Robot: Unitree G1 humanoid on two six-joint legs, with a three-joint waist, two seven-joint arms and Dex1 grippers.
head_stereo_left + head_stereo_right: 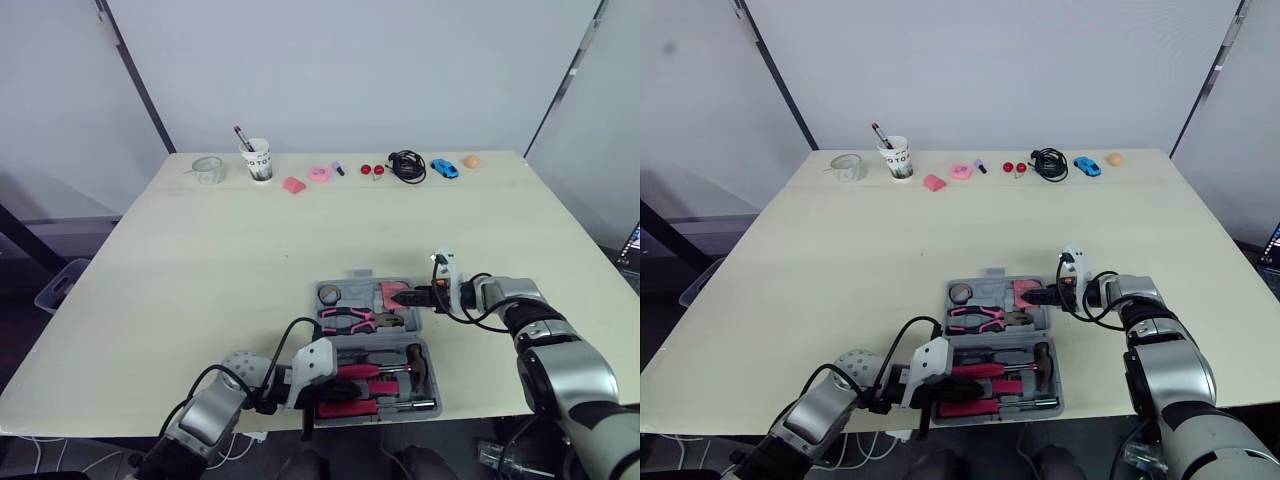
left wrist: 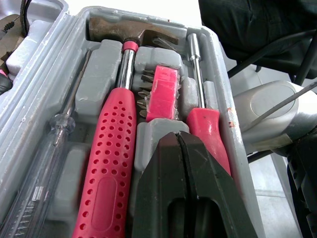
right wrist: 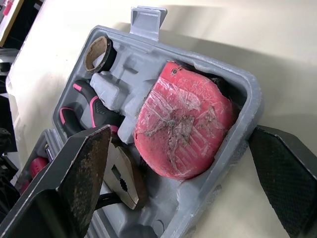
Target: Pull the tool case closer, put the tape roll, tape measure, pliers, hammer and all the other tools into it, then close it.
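The grey tool case (image 1: 358, 275) lies open near the table's front edge. Its far half holds the tape roll (image 3: 99, 52), the pink-handled pliers (image 1: 347, 320) and the pink tape measure (image 3: 181, 124). In the near half lie the hammer (image 2: 111, 148), a red screwdriver (image 2: 205, 129), a pink bit holder (image 2: 162, 94) and a clear tester screwdriver (image 2: 49, 148). My left gripper (image 2: 179, 136) is shut and empty, low over the near half between hammer handle and screwdriver. My right gripper (image 3: 181, 141) is open around the tape measure, one finger over the pliers, the other outside the case wall.
Along the table's far edge stand a glass (image 1: 207, 169), a paper cup with pens (image 1: 259, 160), small pink items (image 1: 294, 185), a black cable (image 1: 407, 165), a blue toy car (image 1: 444, 167) and an orange ball (image 1: 471, 160). The case's near half reaches close to the table's front edge.
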